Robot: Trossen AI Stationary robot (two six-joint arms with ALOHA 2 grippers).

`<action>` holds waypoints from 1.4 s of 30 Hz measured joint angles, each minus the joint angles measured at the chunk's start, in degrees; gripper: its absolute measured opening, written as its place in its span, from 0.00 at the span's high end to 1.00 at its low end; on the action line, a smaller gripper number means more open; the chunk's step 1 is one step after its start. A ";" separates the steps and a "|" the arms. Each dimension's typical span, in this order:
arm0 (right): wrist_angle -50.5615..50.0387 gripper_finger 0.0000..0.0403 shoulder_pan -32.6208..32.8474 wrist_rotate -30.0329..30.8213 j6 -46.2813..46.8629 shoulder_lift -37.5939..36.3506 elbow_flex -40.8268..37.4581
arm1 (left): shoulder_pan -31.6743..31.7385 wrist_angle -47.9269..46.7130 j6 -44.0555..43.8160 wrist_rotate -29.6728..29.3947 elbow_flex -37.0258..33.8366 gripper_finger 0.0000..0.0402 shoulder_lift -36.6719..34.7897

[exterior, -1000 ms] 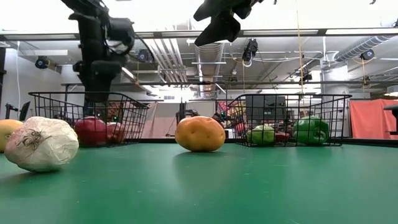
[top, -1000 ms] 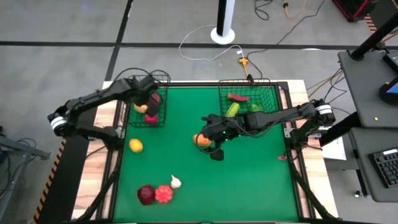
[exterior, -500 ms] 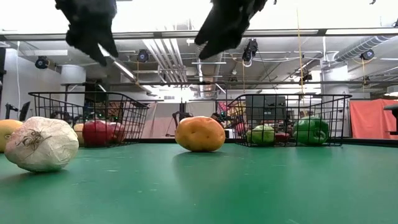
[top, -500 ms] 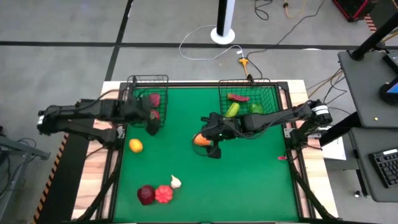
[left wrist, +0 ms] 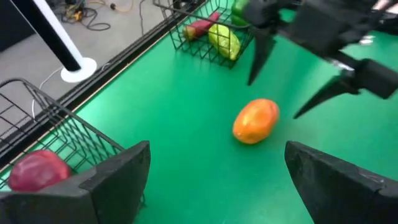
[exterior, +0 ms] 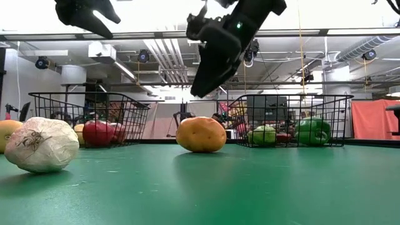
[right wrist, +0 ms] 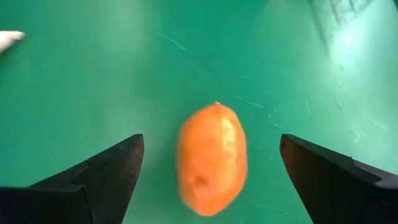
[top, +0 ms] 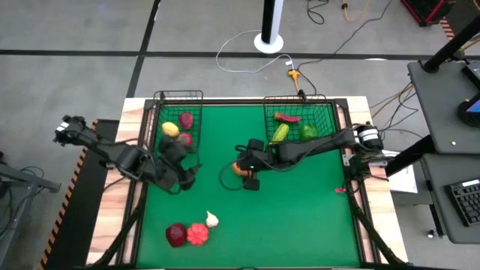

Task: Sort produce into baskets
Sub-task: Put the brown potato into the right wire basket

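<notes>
Right gripper (right wrist: 211,180) (jaws spread wide) hovers above the orange produce (right wrist: 212,158).

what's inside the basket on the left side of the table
The left basket holds a yellow piece and two red pieces. The left claw is open beside it, so anything lower down may be covered.

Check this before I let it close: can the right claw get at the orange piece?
Probably yes. The right claw hangs open right over the orange piece, which lies alone on the mat with a finger on either side. The left claw is off to the side.
</notes>
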 joint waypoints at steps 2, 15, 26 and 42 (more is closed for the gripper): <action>0.00 0.09 -0.54 0.05 0.05 0.83 0.03 | -0.69 0.32 -0.67 -0.18 0.00 0.13 1.15; -0.06 0.09 -1.19 -0.09 0.21 6.02 0.02 | -0.90 1.29 -1.73 -0.24 -0.02 0.13 8.22; 1.07 0.23 -1.28 -0.51 1.50 7.25 -0.30 | -0.90 1.72 -1.73 -0.24 -0.02 0.13 8.93; 2.02 0.39 -1.16 -0.92 1.27 6.64 -0.23 | -0.88 2.88 -1.56 -1.11 -0.02 0.13 10.72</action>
